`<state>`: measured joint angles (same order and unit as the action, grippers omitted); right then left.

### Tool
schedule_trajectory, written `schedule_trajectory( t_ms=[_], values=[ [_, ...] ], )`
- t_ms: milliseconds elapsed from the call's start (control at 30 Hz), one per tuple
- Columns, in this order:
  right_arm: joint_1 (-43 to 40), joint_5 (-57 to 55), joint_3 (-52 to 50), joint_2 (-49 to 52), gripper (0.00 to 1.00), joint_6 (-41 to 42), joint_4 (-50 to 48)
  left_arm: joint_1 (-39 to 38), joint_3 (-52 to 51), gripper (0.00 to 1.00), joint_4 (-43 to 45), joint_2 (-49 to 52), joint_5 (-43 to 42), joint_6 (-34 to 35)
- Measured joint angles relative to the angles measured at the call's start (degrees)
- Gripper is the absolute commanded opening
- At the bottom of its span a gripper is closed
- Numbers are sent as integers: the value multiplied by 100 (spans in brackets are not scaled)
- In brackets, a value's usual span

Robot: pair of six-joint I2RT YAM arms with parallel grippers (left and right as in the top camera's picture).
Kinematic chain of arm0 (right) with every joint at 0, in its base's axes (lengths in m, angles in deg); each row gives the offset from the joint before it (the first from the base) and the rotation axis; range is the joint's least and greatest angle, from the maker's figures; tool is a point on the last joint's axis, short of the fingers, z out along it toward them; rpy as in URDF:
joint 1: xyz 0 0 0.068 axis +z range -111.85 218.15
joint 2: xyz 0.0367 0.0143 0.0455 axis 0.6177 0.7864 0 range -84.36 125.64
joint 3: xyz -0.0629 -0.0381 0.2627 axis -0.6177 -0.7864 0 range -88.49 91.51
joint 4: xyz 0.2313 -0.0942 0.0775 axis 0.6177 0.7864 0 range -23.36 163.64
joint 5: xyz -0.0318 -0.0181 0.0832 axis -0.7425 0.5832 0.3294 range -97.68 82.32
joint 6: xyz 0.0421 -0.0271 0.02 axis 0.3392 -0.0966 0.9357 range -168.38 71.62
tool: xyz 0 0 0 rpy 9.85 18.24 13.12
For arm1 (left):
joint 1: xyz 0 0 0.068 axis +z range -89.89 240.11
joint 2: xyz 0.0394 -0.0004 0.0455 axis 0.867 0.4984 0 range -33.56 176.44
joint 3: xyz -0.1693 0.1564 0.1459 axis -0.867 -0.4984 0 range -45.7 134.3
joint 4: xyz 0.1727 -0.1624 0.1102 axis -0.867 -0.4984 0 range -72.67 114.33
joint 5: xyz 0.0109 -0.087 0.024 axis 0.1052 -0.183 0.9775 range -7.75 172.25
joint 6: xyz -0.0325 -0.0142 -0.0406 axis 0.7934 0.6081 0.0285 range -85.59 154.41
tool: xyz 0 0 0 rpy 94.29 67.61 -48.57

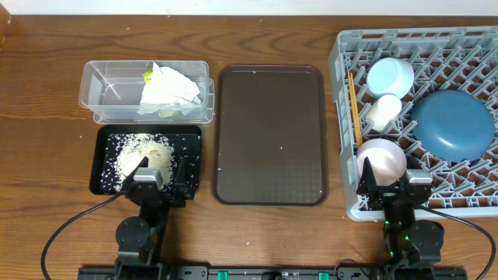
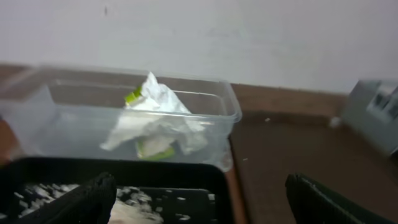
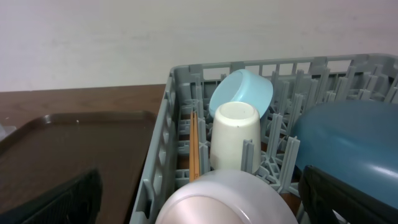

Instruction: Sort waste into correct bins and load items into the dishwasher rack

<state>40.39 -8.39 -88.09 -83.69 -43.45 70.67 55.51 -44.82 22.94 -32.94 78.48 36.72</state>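
Wooden table [image 1: 47,155]; left hand [image 1: 162,169], right hand [image 1: 387,177] agape.

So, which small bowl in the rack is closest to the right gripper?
The pinkish-white bowl, directly in front of the right gripper; the light-blue bowl sits farther back in the rack, beyond the white cup.

Left black two-finger gripper [image 1: 159,177]: jaws spread wide, fingers [image 2: 93,199] level, aimed forward
Right black two-finger gripper [image 1: 387,185]: jaws spread wide, fingers [image 3: 59,205] level, aimed forward
Both arms: folded back close to their bases
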Motion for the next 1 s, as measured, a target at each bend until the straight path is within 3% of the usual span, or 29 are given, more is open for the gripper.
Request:
schedule_trajectory(
  t_ms=[267, 1000],
  values=[
    [0, 0, 0, 0, 99, 0, 0, -37, 4, 90, -11, 0, 74, -667],
    [0, 0, 0, 0, 99, 0, 0, 46, 7, 90, -11, 0, 74, -817]
  ],
)
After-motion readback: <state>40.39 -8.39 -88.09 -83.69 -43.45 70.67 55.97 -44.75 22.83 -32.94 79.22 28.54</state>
